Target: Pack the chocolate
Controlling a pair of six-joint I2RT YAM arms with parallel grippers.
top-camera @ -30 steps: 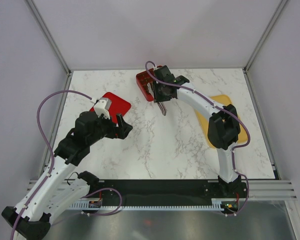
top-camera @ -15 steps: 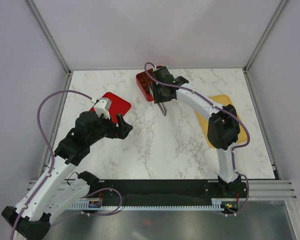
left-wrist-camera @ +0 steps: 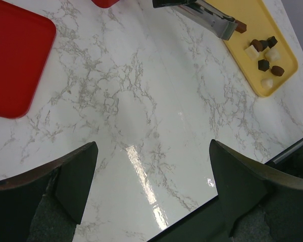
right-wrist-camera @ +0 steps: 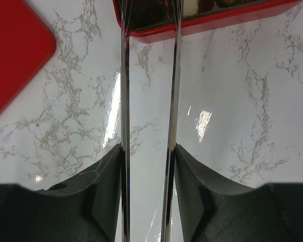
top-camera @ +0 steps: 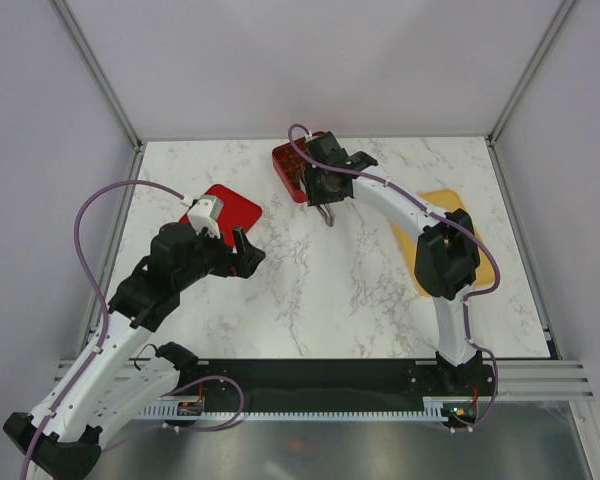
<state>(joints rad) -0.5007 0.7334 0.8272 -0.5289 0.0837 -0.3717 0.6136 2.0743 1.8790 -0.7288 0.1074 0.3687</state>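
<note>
Silver and long, the fingers of the right gripper (left-wrist-camera: 233, 27) are opening, with no piece to be seen between them. The gripper is hanging with its fingertips over the red box (top-camera: 292, 170). I think the letting-go step is going on. Next, the gripper is going to leave the box for another piece. More chocolate (left-wrist-camera: 265, 50) is waiting on the yellow tray (left-wrist-camera: 265, 15), well apart from the red box. The left gripper (left-wrist-camera: 151, 151) is hanging wide open, holding nothing.
</note>
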